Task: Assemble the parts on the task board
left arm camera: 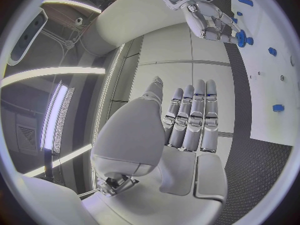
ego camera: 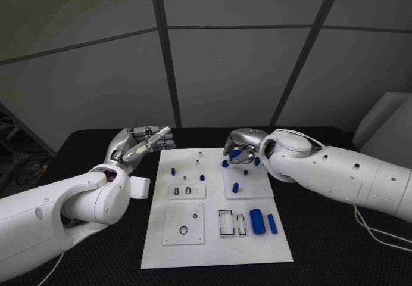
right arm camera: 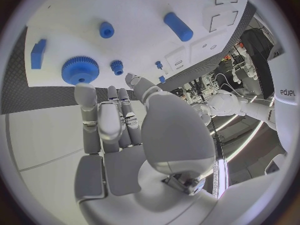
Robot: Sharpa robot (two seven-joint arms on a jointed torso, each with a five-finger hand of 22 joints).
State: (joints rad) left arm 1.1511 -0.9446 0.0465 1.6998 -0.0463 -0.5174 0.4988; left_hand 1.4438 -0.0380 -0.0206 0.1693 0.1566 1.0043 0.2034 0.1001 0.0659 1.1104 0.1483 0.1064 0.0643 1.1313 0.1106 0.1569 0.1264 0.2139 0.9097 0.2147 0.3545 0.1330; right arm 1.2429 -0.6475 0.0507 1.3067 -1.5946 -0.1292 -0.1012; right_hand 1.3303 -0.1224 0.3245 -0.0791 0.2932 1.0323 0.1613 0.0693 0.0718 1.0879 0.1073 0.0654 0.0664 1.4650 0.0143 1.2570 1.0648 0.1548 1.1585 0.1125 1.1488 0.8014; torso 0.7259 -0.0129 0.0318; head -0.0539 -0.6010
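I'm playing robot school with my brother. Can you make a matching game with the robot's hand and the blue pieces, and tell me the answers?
Things:
1. left hand
2. blue gear
3. big blue cylinder

Places:
A. lying on the task board, on its near right part, next to a thinner blue pin
B. just past the right hand fingertips
C. by the board's far left corner, holding nothing

Pairs: 1-C, 2-B, 3-A

Under the right robot hand (ego camera: 241, 149) small blue parts (ego camera: 234, 187) stand crowded on the task board (ego camera: 217, 250), while the left robot hand (ego camera: 144, 143) has bare table (ego camera: 94, 143) beside it.
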